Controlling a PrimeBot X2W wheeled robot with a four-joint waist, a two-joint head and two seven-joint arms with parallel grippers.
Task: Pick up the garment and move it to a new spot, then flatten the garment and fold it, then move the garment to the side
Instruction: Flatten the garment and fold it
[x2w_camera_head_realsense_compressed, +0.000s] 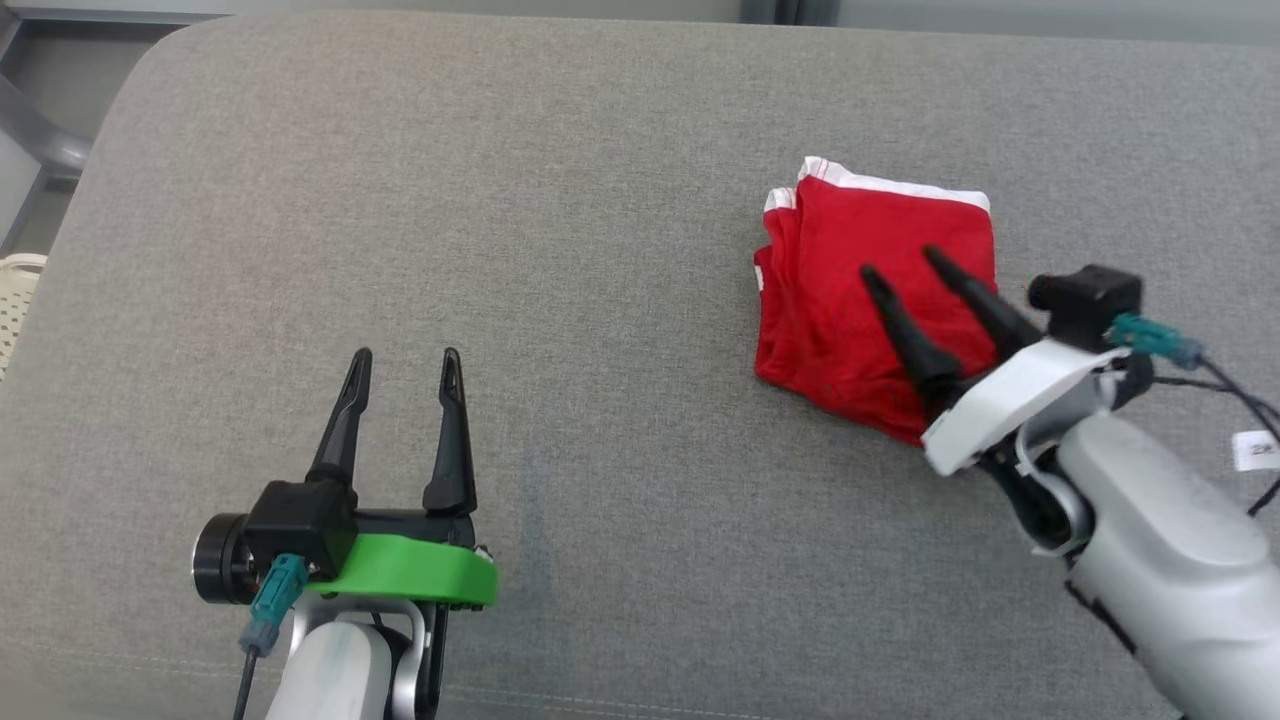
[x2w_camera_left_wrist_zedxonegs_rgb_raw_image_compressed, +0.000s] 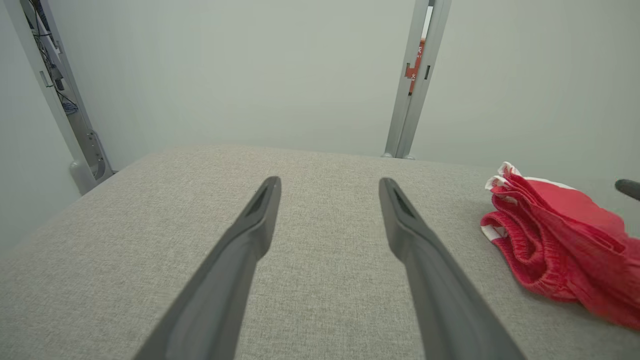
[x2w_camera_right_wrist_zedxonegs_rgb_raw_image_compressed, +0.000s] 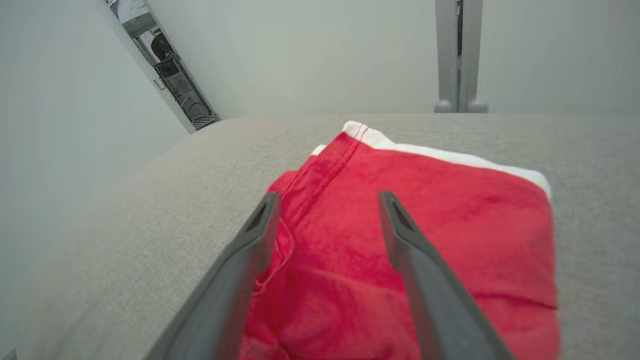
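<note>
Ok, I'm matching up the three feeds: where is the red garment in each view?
Head view: red garment right of centre, under the open right gripper.
Left wrist view: red garment at the right edge.
Right wrist view: red garment centre and lower right.
Shared landmark: its white trim.

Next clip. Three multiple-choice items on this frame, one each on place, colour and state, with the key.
1. In the head view, where on the cushion does the garment lie?
A. left half
B. right half
C. centre of the near edge

2. What colour is the garment's trim?
A. white
B. blue
C. yellow

3. How is the right gripper?
A. shut on the garment
B. shut, empty
C. open over the garment

Key:
1 B, it lies right of centre.
2 A, a white band edges its far side.
3 C, its fingers stand apart with the cloth lying flat beneath.
</note>
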